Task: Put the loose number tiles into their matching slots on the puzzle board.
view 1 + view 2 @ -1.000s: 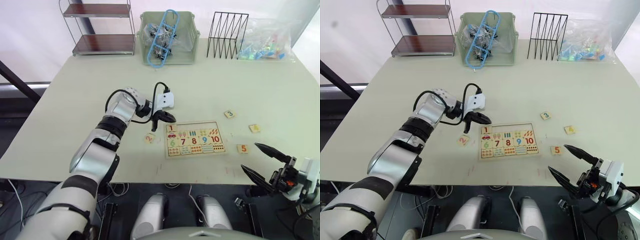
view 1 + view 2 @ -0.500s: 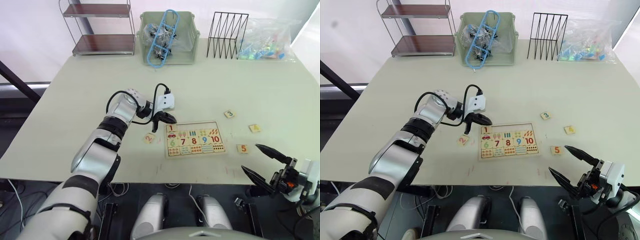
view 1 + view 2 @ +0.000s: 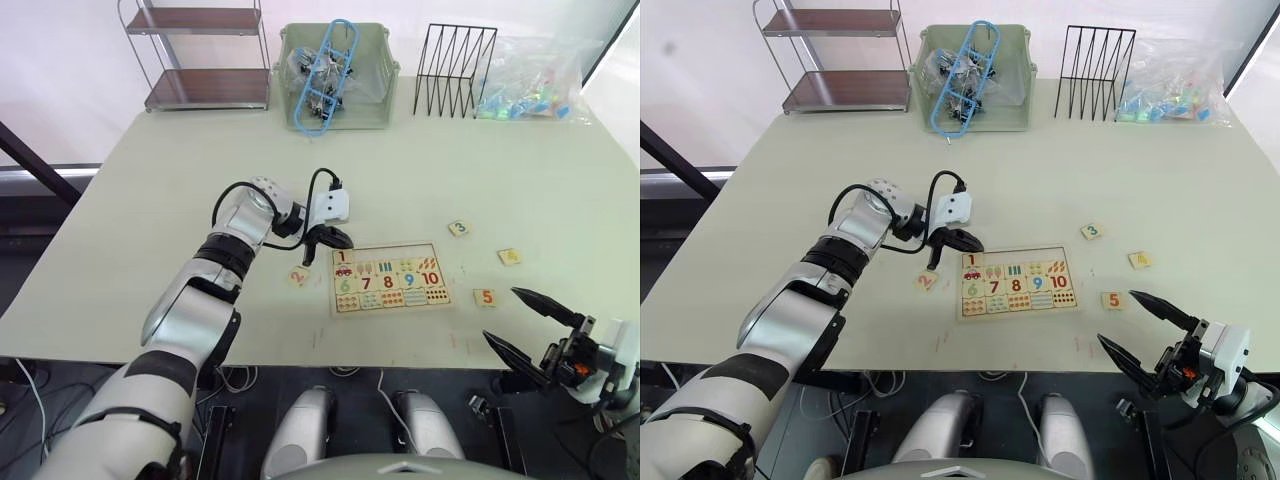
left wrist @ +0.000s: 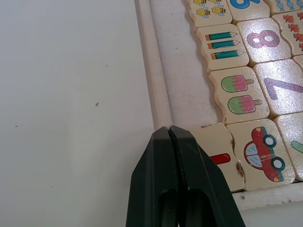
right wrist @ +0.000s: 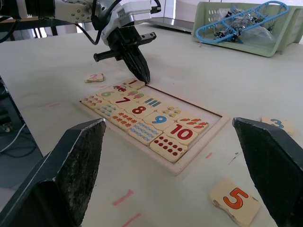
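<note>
One tile (image 4: 218,153), seemingly 1, slotted under closed left gripper (image 4: 169,130)

My right hand (image 5: 173,189) hung with its fingers (image 5: 66,177) spread wide over the surface (image 5: 57,94). Between them lay the puzzle board (image 5: 151,127), the left hand (image 5: 142,75) touching its tile 1 (image 5: 133,83). Tiles 5 (image 5: 235,201), 3 (image 5: 278,124) and 2 (image 5: 94,77) lay loose.

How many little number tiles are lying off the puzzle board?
4: the small square pale wooden 2 tile left of the board; the 3 tile, 4 tile and 5 tile to its right.
</note>
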Robot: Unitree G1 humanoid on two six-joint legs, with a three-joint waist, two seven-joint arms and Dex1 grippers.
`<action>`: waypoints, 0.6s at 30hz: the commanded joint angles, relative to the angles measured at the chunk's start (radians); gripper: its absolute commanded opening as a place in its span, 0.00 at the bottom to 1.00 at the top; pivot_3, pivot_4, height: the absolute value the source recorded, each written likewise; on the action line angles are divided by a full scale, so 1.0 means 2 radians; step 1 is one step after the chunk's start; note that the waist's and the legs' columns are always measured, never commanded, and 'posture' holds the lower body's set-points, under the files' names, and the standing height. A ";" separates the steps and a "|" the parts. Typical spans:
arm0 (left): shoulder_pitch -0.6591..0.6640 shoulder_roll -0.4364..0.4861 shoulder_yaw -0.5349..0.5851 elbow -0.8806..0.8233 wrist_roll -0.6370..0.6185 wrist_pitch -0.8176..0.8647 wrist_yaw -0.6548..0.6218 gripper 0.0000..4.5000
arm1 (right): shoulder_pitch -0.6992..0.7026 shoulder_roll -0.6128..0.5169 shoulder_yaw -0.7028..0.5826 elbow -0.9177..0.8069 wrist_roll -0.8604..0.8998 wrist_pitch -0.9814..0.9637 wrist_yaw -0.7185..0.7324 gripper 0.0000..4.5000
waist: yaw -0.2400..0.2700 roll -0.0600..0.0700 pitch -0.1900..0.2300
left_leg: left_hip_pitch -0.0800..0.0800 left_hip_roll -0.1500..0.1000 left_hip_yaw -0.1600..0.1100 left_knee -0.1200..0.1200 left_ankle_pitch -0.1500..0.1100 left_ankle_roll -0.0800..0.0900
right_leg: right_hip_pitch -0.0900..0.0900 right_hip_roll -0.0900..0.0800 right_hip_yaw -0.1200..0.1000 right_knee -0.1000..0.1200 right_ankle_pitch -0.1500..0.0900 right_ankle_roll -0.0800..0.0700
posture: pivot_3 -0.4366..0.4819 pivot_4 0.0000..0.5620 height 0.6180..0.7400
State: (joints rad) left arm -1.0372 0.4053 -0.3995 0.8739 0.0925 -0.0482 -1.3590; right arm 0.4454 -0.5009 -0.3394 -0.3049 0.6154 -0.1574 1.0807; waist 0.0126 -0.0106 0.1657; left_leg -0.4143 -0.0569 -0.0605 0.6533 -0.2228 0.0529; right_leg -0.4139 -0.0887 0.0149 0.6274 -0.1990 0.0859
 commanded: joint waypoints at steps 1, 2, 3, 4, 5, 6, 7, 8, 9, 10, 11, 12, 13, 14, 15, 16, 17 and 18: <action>0.004 0.003 0.009 -0.013 0.002 -0.007 -0.004 0.01 | 0.003 0.001 -0.007 -0.014 0.005 -0.008 -0.002 1.00 | 0.000 0.000 0.000 | 0.000 0.000 0.000 0.000 0.000 0.000 | 0.000 0.000 0.000 0.000 0.000 0.000 | 0.48 0.27 1.00; 0.004 0.002 0.009 -0.013 0.002 -0.008 -0.004 0.01 | 0.003 0.001 -0.007 -0.013 0.005 -0.008 -0.002 1.00 | 0.000 0.000 0.000 | 0.000 0.000 0.000 0.000 0.000 0.000 | 0.000 0.000 0.000 0.000 0.000 0.000 | 0.48 0.27 1.00; 0.004 0.002 0.009 -0.012 0.003 -0.009 -0.004 0.01 | 0.003 0.001 -0.007 -0.013 0.005 -0.008 -0.002 1.00 | 0.000 0.000 0.000 | 0.000 0.000 0.000 0.000 0.000 0.000 | 0.000 0.000 0.000 0.000 0.000 0.000 | 0.48 0.27 1.00; 0.003 0.002 0.009 -0.012 0.003 -0.009 -0.004 0.01 | 0.003 0.001 -0.007 -0.013 0.005 -0.008 -0.002 1.00 | 0.000 0.000 0.000 | 0.000 0.000 0.000 0.000 0.000 0.000 | 0.000 0.000 0.000 0.000 0.000 0.000 | 0.48 0.27 1.00; 0.003 0.002 0.009 -0.012 0.003 -0.010 -0.004 0.01 | 0.003 0.001 -0.007 -0.013 0.005 -0.008 -0.002 1.00 | 0.000 0.000 0.000 | 0.000 0.000 0.000 0.000 0.000 0.000 | 0.000 0.000 0.000 0.000 0.000 0.000 | 0.48 0.27 1.00; 0.003 0.002 0.009 -0.011 0.004 -0.011 -0.003 0.01 | 0.002 0.000 -0.007 -0.013 0.005 -0.008 -0.002 1.00 | 0.000 0.000 0.000 | 0.000 0.000 0.000 0.000 0.000 0.000 | 0.000 0.000 0.000 0.000 0.000 0.000 | 0.48 0.27 1.00; 0.003 0.002 0.009 -0.011 0.004 -0.011 -0.003 0.01 | 0.002 0.000 -0.007 -0.013 0.005 -0.008 -0.002 1.00 | 0.000 0.000 0.000 | 0.000 0.000 0.000 0.000 0.000 0.000 | 0.000 0.000 0.000 0.000 0.000 0.000 | 0.48 0.27 1.00; 0.003 0.002 0.009 -0.011 0.004 -0.012 -0.003 0.01 | 0.002 0.000 -0.007 -0.012 0.005 -0.008 -0.002 1.00 | 0.000 0.000 0.000 | 0.000 0.000 0.000 0.000 0.000 0.000 | 0.000 0.000 0.000 0.000 0.000 0.000 | 0.48 0.27 1.00; 0.003 0.002 0.009 -0.010 0.004 -0.013 -0.003 0.01 | 0.001 0.000 -0.007 -0.012 0.005 -0.008 -0.002 1.00 | 0.000 0.000 0.000 | 0.000 0.000 0.000 0.000 0.000 0.000 | 0.000 0.000 0.000 0.000 0.000 0.000 | 0.48 0.27 1.00; 0.004 0.003 0.009 -0.011 0.004 -0.013 -0.004 0.01 | 0.001 0.000 -0.007 -0.012 0.005 -0.008 -0.001 1.00 | 0.000 0.000 0.000 | 0.000 0.000 0.000 0.000 0.000 0.000 | 0.000 0.000 0.000 0.000 0.000 0.000 | 0.48 0.27 1.00; 0.004 0.004 0.009 -0.011 0.004 -0.014 -0.004 0.01 | 0.000 0.000 -0.007 -0.011 0.005 -0.007 -0.001 1.00 | 0.000 0.000 0.000 | 0.000 0.000 0.000 0.000 0.000 0.000 | 0.000 0.000 0.000 0.000 0.000 0.000 | 0.48 0.27 1.00; 0.005 0.004 0.009 -0.011 0.004 -0.015 -0.004 0.01 | 0.000 0.000 -0.007 -0.011 0.005 -0.007 -0.001 1.00 | 0.000 0.000 0.000 | 0.000 0.000 0.000 0.000 0.000 0.000 | 0.000 0.000 0.000 0.000 0.000 0.000 | 0.48 0.27 1.00; 0.005 0.004 0.010 -0.011 0.004 -0.015 -0.004 0.01 | -0.001 0.000 -0.007 -0.011 0.005 -0.007 -0.001 1.00 | 0.000 0.000 0.000 | 0.000 0.000 0.000 0.000 0.000 0.000 | 0.000 0.000 0.000 0.000 0.000 0.000 | 0.48 0.27 1.00; 0.006 0.005 0.010 -0.012 0.004 -0.015 -0.004 0.01 | -0.001 -0.001 -0.007 -0.010 0.005 -0.007 -0.001 1.00 | 0.000 0.000 0.000 | 0.000 0.000 0.000 0.000 0.000 0.000 | 0.000 0.000 0.000 0.000 0.000 0.000 | 0.48 0.27 1.00; 0.006 0.005 0.011 -0.011 0.003 -0.015 -0.003 0.01 | -0.002 -0.001 -0.006 -0.009 0.005 -0.007 -0.001 1.00 | 0.000 0.000 0.000 | 0.000 0.000 0.000 0.000 0.000 0.000 | 0.000 0.000 0.000 0.000 0.000 0.000 | 0.48 0.27 1.00; 0.006 0.006 0.012 -0.012 0.003 -0.015 -0.003 0.01 | -0.003 -0.001 -0.006 -0.008 0.005 -0.007 0.000 1.00 | 0.000 0.000 0.000 | 0.000 0.000 0.000 0.000 0.000 0.000 | 0.000 0.000 0.000 0.000 0.000 0.000 | 0.48 0.27 1.00; 0.006 0.007 0.013 -0.012 0.002 -0.015 -0.002 0.01 | -0.004 -0.001 -0.006 -0.006 0.005 -0.006 0.000 1.00 | 0.000 0.000 0.000 | 0.000 0.000 0.000 0.000 0.000 0.000 | 0.000 0.000 0.000 0.000 0.000 0.000 | 0.48 0.27 1.00; 0.007 0.008 0.015 -0.014 0.000 -0.014 -0.004 0.01 | -0.005 -0.002 -0.006 -0.004 0.005 -0.006 0.001 1.00 | 0.000 0.000 0.000 | 0.000 0.000 0.000 0.000 0.000 0.000 | 0.000 0.000 0.000 0.000 0.000 0.000 | 0.48 0.27 1.00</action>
State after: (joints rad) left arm -1.0295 0.4084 -0.3926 0.8735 0.0957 -0.0721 -1.3611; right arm 0.4362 -0.5012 -0.3393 -0.3041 0.6151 -0.1574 1.0817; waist 0.0123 -0.0106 0.1656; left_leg -0.4142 -0.0569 -0.0605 0.6533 -0.2228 0.0529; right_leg -0.4139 -0.0887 0.0149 0.6275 -0.1990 0.0859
